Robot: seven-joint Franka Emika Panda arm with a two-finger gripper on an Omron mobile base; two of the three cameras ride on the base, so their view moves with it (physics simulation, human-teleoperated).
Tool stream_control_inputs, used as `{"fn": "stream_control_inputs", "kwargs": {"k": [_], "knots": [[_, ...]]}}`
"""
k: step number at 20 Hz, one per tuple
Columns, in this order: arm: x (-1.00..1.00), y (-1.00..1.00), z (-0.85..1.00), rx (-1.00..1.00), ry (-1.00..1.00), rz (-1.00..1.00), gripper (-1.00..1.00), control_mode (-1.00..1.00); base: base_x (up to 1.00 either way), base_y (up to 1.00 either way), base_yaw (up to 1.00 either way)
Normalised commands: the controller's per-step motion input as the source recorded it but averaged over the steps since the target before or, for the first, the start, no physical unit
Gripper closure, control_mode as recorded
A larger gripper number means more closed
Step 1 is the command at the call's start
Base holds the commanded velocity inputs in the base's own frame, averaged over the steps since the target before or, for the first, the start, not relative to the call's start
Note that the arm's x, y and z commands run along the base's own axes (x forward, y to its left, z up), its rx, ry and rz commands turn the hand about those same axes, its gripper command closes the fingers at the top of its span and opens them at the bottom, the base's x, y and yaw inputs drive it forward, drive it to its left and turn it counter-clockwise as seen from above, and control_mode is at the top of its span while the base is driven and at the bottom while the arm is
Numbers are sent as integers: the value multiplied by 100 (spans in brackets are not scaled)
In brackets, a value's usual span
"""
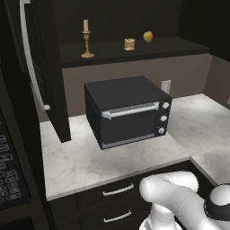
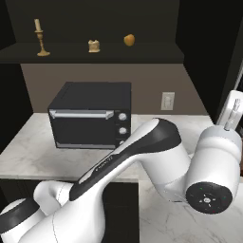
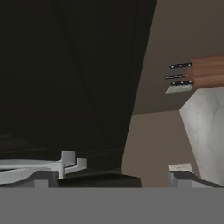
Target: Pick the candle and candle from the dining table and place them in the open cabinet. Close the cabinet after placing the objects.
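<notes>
Soft, even rendered light, dim inside the cabinet; low-resolution frames, slightly blurred, without glare.

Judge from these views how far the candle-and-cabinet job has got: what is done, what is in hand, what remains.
Done: the taper candle and stubby candle stand on the open cabinet shelf, beside a fruit. In hand: nothing; the gripper is open at the right, close to a dark door. Left: closing the cabinet.

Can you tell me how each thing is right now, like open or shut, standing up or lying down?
taper candle: upright in its brass holder on the cabinet shelf.
stubby candle: upright on the same shelf.
cabinet: open, left door swung out.
toaster oven: door shut.
gripper: open, holding nothing.
</notes>
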Motion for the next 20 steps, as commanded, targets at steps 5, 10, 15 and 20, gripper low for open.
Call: {"fn": "stream_control_inputs", "kwargs": {"k": [5, 10, 15, 20], "knots": [[35, 0, 0, -2, 6, 0, -100, -100, 0, 0, 0], [30, 9, -4, -5, 6, 1, -100, -100, 0, 0, 0], [38, 77, -33, -16, 4, 5, -100, -100, 0, 0, 0], [57, 99, -35, -18, 2, 4, -100, -100, 0, 0, 0]]}}
